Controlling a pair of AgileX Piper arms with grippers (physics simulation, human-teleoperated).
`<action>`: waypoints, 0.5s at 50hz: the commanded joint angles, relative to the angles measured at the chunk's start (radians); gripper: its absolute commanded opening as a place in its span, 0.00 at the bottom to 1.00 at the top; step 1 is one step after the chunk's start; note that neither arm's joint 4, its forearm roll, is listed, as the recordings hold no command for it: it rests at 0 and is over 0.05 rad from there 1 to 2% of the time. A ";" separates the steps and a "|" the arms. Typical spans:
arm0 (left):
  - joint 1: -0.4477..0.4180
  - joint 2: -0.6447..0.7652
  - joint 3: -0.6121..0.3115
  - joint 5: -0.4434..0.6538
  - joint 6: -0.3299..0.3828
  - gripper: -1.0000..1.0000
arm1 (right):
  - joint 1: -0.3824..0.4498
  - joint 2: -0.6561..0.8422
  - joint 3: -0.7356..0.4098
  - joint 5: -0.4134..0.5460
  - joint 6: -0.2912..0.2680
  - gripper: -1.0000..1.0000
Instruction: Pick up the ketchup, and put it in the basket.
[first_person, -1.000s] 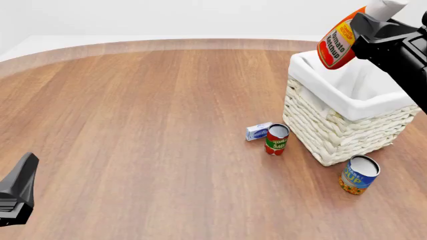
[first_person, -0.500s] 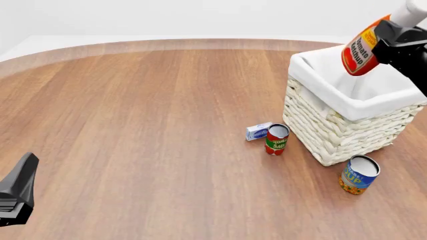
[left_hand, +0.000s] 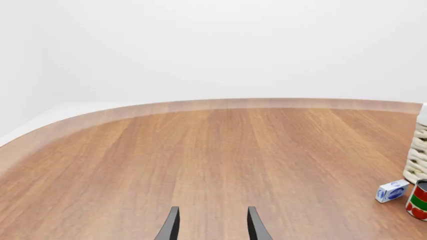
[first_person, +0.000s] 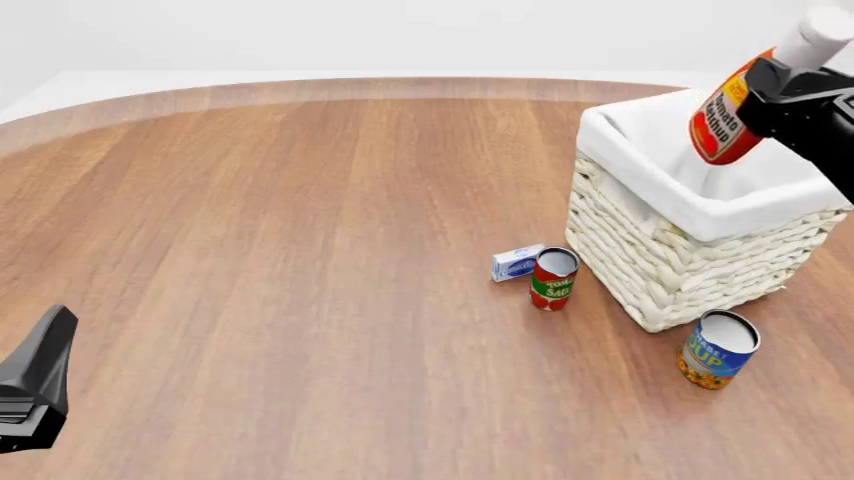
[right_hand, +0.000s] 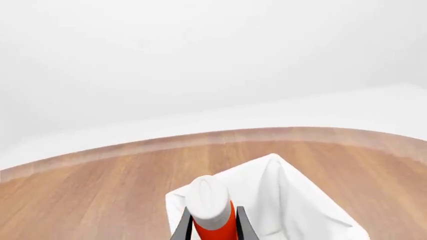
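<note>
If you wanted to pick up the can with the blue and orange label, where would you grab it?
Grab the blue-and-orange can around its round sides, coming from above or from the arms' side. It stands nearly upright on the table with open room there, while the basket sits close behind it.

Red ketchup bottle (first_person: 730, 118), white cap, tilted above open cream wicker basket (first_person: 681, 255), white lining

the right gripper (first_person: 771, 92) clamps the ketchup (first_person: 727, 112), tilted, above the basket (first_person: 694, 245) near the table's (first_person: 267, 250) right edge. a tomato sauce can (first_person: 553, 279), a small white box (first_person: 515, 263) and a blue-and-orange can (first_person: 717, 349) stand beside the basket. the left gripper (first_person: 34, 385) sits at the near-left corner.
</note>
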 joint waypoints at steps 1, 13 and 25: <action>0.000 0.000 0.000 0.000 0.000 1.00 | -0.017 0.027 -0.012 0.009 -0.001 0.00; 0.000 0.000 0.000 0.000 0.000 1.00 | -0.026 0.083 -0.027 0.014 -0.011 0.00; 0.000 0.000 0.000 0.000 0.000 1.00 | -0.032 0.133 -0.039 0.012 -0.034 0.00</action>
